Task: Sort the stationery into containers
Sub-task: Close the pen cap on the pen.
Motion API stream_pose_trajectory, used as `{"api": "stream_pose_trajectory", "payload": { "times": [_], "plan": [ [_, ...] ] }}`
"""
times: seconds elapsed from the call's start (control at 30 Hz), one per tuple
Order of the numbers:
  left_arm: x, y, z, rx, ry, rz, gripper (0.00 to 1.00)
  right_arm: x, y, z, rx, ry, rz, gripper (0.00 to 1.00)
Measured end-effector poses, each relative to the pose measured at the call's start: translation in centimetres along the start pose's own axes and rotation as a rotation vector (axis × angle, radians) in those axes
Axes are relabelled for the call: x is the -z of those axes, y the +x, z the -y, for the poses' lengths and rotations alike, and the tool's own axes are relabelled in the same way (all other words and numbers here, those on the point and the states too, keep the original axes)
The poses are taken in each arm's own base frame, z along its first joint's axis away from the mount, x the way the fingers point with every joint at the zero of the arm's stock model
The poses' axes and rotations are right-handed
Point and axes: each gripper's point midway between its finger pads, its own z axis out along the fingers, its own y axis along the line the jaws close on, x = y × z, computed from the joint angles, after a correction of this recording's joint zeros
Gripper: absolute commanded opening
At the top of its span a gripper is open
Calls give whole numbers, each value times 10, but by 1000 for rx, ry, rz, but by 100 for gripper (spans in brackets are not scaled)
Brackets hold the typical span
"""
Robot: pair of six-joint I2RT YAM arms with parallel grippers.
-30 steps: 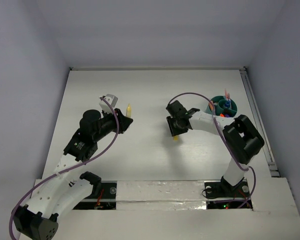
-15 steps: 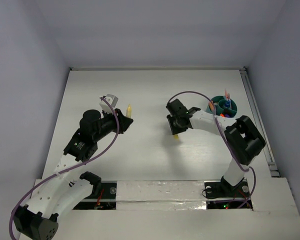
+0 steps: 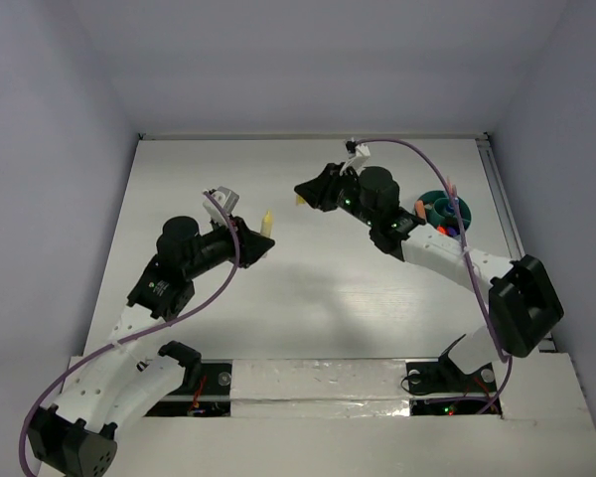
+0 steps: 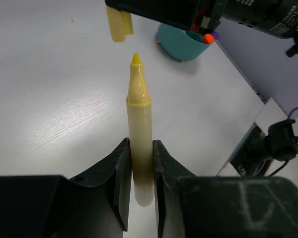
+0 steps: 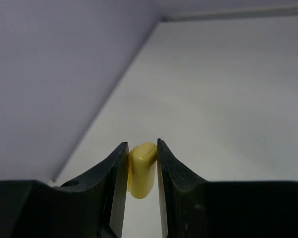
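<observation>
My left gripper (image 3: pixel 256 241) is shut on an uncapped yellow marker (image 4: pixel 139 119), tip pointing away; the marker also shows in the top view (image 3: pixel 266 221). My right gripper (image 3: pixel 306 193) is shut on the marker's yellow cap (image 5: pixel 141 168), held in the air over the middle of the table; the cap shows in the top view (image 3: pixel 302 199) and in the left wrist view (image 4: pixel 118 23), just beyond the marker's tip. The round teal organiser (image 3: pixel 443 212) stands at the far right with pens and markers upright in it, and shows in the left wrist view (image 4: pixel 181 43).
A white table (image 3: pixel 308 288) with pale walls on three sides. A metal rail (image 3: pixel 512 238) runs along the right edge. A purple cable (image 3: pixel 417 159) arcs over the right arm near the organiser.
My right arm has lifted the yellow cap off the table and swung it up and left, toward the marker's tip. My left gripper with the marker has shifted slightly right.
</observation>
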Motion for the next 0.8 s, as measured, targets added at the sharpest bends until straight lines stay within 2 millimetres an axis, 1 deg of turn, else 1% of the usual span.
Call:
{"api": "stream_pose_trajectory", "payload": {
  "times": [0.07, 0.13, 0.2, 0.4, 0.5, 0.6, 0.8],
  "plan": [
    [0, -2, 8, 9, 44, 5, 0, -3, -17, -24, -50, -118, 81, 0],
    [1, -5, 17, 22, 93, 11, 0, -5, -28, -41, -82, -210, 132, 0],
    [1, -10, 28, 30, 148, 25, 0, -4, -36, -55, -118, -299, 172, 0],
    [3, -12, 42, 75, 246, 38, 0, 4, -47, -88, -211, -526, 233, 0],
    [4, -15, 47, 89, 276, 46, 0, 9, -49, -99, -250, -614, 243, 0],
    [6, -17, 51, 101, 301, 55, 0, 12, -46, -105, -293, -668, 225, 0],
    [7, -19, 54, 134, 350, 69, 0, 12, -35, -106, -385, -707, 158, 0]
  ]
}}
